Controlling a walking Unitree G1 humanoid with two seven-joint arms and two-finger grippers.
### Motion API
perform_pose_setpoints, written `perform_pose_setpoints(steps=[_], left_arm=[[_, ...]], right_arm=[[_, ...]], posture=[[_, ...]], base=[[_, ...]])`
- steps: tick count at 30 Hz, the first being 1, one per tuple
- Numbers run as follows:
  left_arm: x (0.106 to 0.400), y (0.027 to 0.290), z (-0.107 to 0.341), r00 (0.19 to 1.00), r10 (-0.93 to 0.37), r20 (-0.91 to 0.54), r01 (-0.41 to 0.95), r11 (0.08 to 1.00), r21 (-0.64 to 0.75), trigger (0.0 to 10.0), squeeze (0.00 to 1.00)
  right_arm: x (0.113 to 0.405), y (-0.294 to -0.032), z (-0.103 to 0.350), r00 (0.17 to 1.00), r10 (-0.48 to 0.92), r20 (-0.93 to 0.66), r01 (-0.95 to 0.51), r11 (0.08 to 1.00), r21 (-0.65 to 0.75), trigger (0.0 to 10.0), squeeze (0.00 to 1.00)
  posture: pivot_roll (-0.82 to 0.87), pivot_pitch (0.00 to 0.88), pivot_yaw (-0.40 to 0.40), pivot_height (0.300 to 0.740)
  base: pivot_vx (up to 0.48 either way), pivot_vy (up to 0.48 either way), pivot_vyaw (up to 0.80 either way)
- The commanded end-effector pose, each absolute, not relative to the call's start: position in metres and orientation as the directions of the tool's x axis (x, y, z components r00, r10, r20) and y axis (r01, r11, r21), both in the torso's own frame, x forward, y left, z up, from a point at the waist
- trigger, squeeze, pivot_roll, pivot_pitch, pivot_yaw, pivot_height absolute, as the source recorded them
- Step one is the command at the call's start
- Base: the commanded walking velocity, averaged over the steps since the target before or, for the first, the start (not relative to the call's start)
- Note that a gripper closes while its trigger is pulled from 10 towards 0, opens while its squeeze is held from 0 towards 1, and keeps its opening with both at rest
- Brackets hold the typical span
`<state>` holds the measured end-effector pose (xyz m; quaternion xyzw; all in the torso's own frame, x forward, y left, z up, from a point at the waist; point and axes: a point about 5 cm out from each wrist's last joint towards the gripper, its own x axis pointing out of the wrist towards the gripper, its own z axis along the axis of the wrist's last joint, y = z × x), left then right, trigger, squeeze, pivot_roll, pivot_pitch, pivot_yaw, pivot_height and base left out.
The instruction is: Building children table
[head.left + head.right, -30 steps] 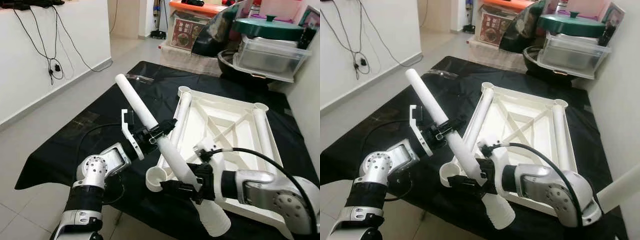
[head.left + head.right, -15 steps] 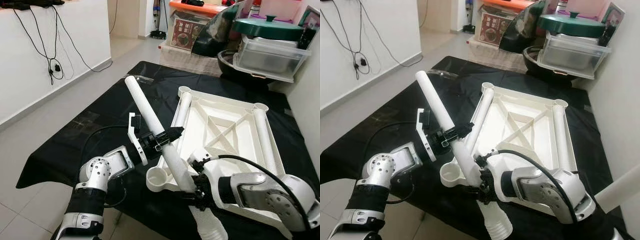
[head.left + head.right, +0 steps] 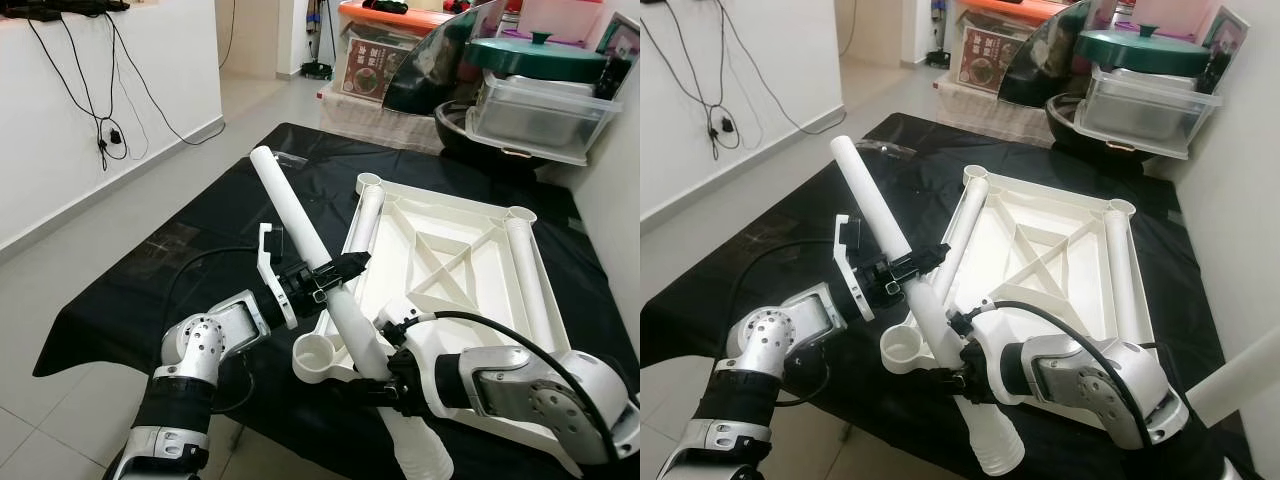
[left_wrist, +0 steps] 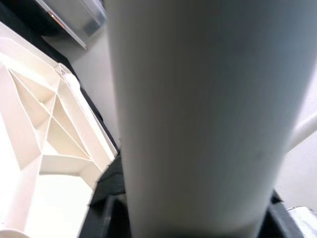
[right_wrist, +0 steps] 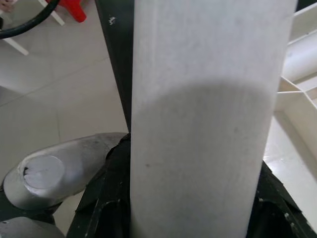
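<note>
Table leg (image 3: 305, 235) — tilted, threaded end twd robot, both end effectors clamping.

Looks like a lived-in home, prob. a spare room or hallway used for storage: tiled floor (image 3: 90, 250), white wall (image 3: 130, 70) w/ loose black cables (image 3: 100, 125) hanging down. Household clutter stacked at the back, e.g. a clear plastic storage bin (image 3: 540, 115) under a green lidded pot (image 3: 535, 52), a printed cardboard box (image 3: 372, 65), an orange shelf (image 3: 400, 14) above it. Black cloth (image 3: 190, 250) spread as a makeshift work surface.
</note>
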<state>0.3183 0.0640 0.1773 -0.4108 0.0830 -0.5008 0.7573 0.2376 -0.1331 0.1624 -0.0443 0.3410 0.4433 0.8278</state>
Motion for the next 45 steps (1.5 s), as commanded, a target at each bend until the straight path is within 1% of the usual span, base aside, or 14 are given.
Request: perform_pose_setpoints(steps=[1, 9, 14, 17, 21, 23, 27, 28, 30, 31, 35, 38, 41, 45], left_arm=[[0.322, 0.064, 0.178, 0.525, -0.799, 0.292, 0.698, 0.208, -0.686, 10.0, 1.0], [0.324, 0.073, 0.184, 0.557, -0.756, 0.343, 0.723, 0.237, -0.649, 10.0, 1.0], [0.318, 0.089, 0.197, 0.504, -0.747, 0.433, 0.732, 0.104, -0.673, 10.0, 1.0], [0.317, 0.089, 0.198, 0.494, -0.751, 0.437, 0.733, 0.089, -0.675, 10.0, 1.0], [0.297, 0.086, 0.206, 0.331, -0.798, 0.504, 0.781, -0.068, -0.621, 10.0, 1.0], [0.295, 0.086, 0.206, 0.313, -0.799, 0.513, 0.788, -0.083, -0.61, 10.0, 1.0], [0.299, 0.095, 0.2, 0.376, -0.783, 0.497, 0.769, -0.036, -0.639, 10.0, 1.0], [0.3, 0.097, 0.198, 0.39, -0.784, 0.483, 0.762, -0.02, -0.648, 10.0, 0.22], [0.3, 0.097, 0.198, 0.39, -0.784, 0.483, 0.762, -0.02, -0.648, 10.0, 0.22], [0.301, 0.1, 0.195, 0.408, -0.786, 0.465, 0.751, 0.0, -0.66, 10.0, 0.0], [0.302, 0.101, 0.187, 0.435, -0.805, 0.403, 0.743, 0.068, -0.666, 10.0, 0.0], [0.3, 0.093, 0.168, 0.453, -0.849, 0.273, 0.738, 0.185, -0.649, 10.0, 0.0], [0.298, 0.088, 0.158, 0.457, -0.867, 0.197, 0.739, 0.247, -0.626, 10.0, 0.0], [0.297, 0.088, 0.153, 0.446, -0.879, 0.166, 0.747, 0.264, -0.611, 10.0, 0.0]], right_arm=[[0.232, -0.127, 0.162, 0.337, 0.736, -0.587, -0.784, 0.564, 0.257, 0.0, 0.0], [0.234, -0.134, 0.167, 0.384, 0.742, -0.55, -0.758, 0.593, 0.271, 0.0, 0.0], [0.231, -0.158, 0.174, 0.488, 0.715, -0.501, -0.692, 0.667, 0.277, 0.0, 0.0], [0.231, -0.161, 0.175, 0.506, 0.706, -0.496, -0.682, 0.679, 0.271, 0.0, 0.0], [0.248, -0.181, 0.192, 0.656, 0.624, -0.425, -0.593, 0.774, 0.222, 0.0, 0.0], [0.25, -0.186, 0.197, 0.683, 0.61, -0.402, -0.576, 0.788, 0.216, 0.0, 0.0], [0.252, -0.2, 0.219, 0.76, 0.574, -0.304, -0.536, 0.819, 0.206, 0.0, 0.0], [0.254, -0.203, 0.224, 0.783, 0.558, -0.275, -0.521, 0.83, 0.2, 0.0, 0.0], [0.254, -0.203, 0.224, 0.783, 0.558, -0.275, -0.521, 0.83, 0.2, 0.0, 0.0], [0.258, -0.208, 0.231, 0.834, 0.509, -0.215, -0.475, 0.859, 0.192, 0.0, 0.0], [0.272, -0.223, 0.24, 0.93, 0.351, -0.11, -0.325, 0.925, 0.199, 0.0, 0.0], [0.287, -0.239, 0.24, 0.992, 0.126, -0.028, -0.111, 0.944, 0.31, 0.0, 0.0], [0.294, -0.239, 0.238, 0.999, 0.034, -0.002, -0.03, 0.921, 0.388, 0.0, 0.0], [0.3, -0.215, 0.236, 0.998, 0.049, 0.029, -0.057, 0.877, 0.477, 0.0, 0.0]], posture=[[0.07, 0.0, -0.112, 0.74], [0.07, 0.0, -0.112, 0.74], [0.07, 0.0, -0.11, 0.74], [0.07, 0.0, -0.11, 0.74], [0.08, 0.0, -0.112, 0.74], [0.08, 0.0, -0.112, 0.74], [0.08, 0.0, -0.111, 0.74], [0.08, 0.0, -0.11, 0.74], [0.08, 0.0, -0.11, 0.74], [0.07, 0.0, -0.108, 0.74], [0.08, 0.0, -0.11, 0.74], [0.08, 0.0, -0.11, 0.74], [0.09, 0.0, -0.106, 0.74], [0.09, 0.0, -0.106, 0.74]], base=[[0.0, 0.0, 0.0], [0.0, 0.0, 0.0], [0.0, 0.0, 0.0], [0.0, 0.0, 0.0], [0.0, 0.0, 0.0], [0.0, 0.0, 0.0], [0.0, 0.0, 0.0], [0.0, 0.0, 0.0], [0.0, 0.0, 0.0], [0.0, 0.0, 0.0], [0.0, 0.0, 0.0], [0.0, 0.0, 0.0], [0.0, 0.0, 0.0], [0.0, 0.0, 0.0]])
